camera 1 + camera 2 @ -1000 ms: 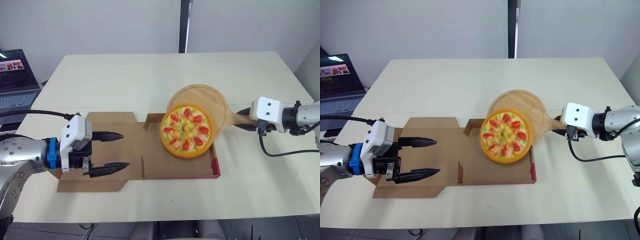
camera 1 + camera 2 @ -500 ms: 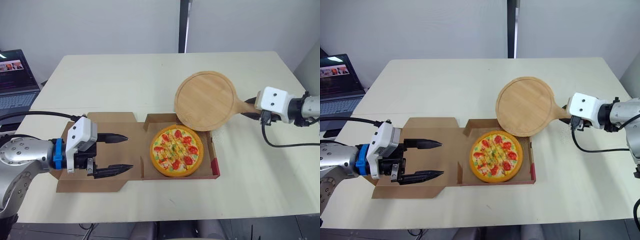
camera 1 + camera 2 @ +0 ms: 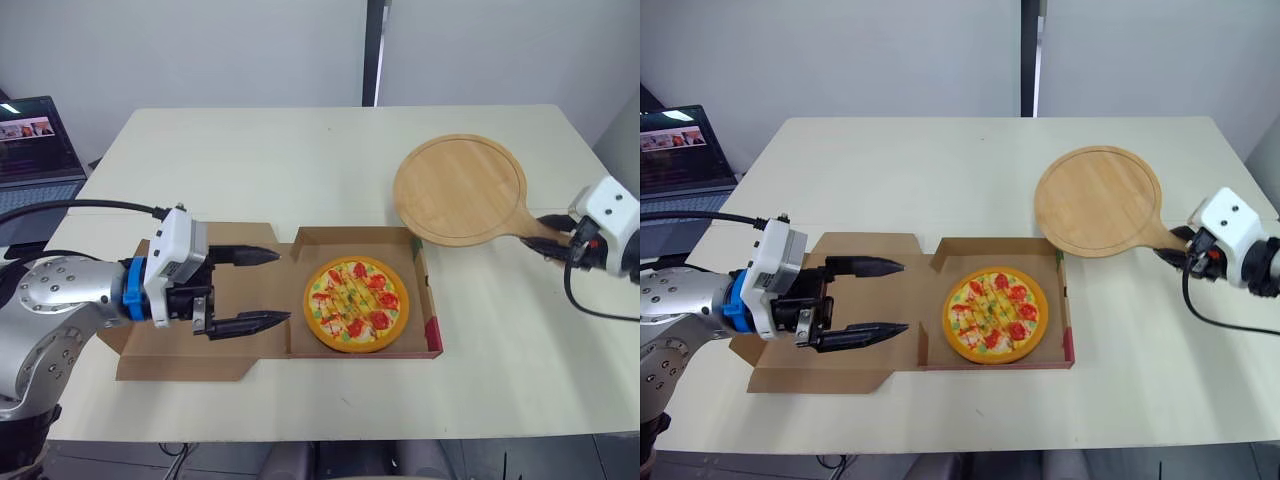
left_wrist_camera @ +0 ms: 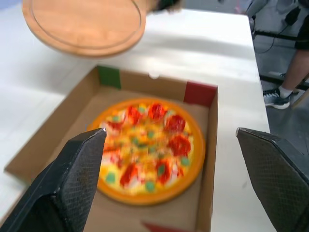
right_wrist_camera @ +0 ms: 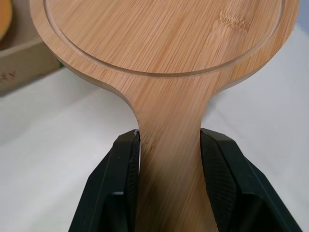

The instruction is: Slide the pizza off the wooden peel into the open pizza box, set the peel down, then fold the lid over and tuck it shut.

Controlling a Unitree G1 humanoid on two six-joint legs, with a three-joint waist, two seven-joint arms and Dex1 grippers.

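Observation:
The pizza (image 3: 352, 304) lies flat in the tray of the open cardboard box (image 3: 420, 268); its lid (image 3: 150, 350) is spread flat to the left. My left gripper (image 3: 268, 288) is open over the lid, fingertips pointing at the tray, with nothing between them. In the left wrist view the pizza (image 4: 145, 151) lies just ahead of the fingers (image 4: 72, 183). The round wooden peel (image 3: 460, 188) is bare and held above the table, right of the box. My right gripper (image 5: 169, 154) is shut on the peel's handle (image 5: 166, 145).
A laptop (image 3: 35, 150) sits off the table's left edge. A person's leg and shoe (image 4: 285, 92) stand beyond the table in the left wrist view. Bare tabletop (image 3: 260, 170) stretches behind the box and to the right under the peel.
The pizza slid off the peel into the box tray. My right gripper drew the bare peel back to the right. My left gripper moved right along the lid toward the tray.

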